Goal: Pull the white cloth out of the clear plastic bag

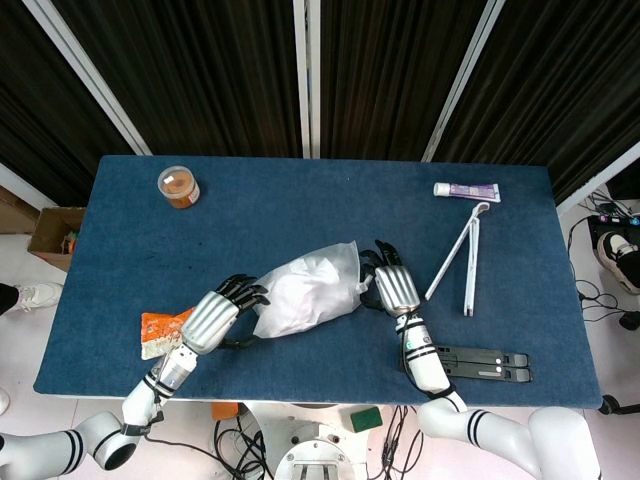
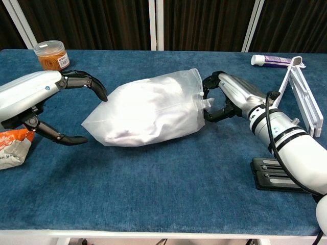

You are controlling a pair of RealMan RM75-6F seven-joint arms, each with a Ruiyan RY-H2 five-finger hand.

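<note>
The clear plastic bag (image 2: 148,115) is lying on its side on the table (image 2: 168,194), with the white cloth (image 1: 290,290) sitting inside it. The right robot hand (image 2: 225,99) is pinching the bag's open edge on its right. The left robot hand (image 2: 48,104) is hovering just left of the bag's closed end, fingers spread and holding nothing. An orange packet (image 2: 13,145) is lying left of the bag.

The clear plastic bag (image 2: 153,113), containing the white cloth (image 2: 145,104), lies on the blue table (image 2: 168,189), its mouth gripped by the right hand (image 2: 225,99); the left hand (image 2: 48,104) hovers spread near its closed end.
</note>
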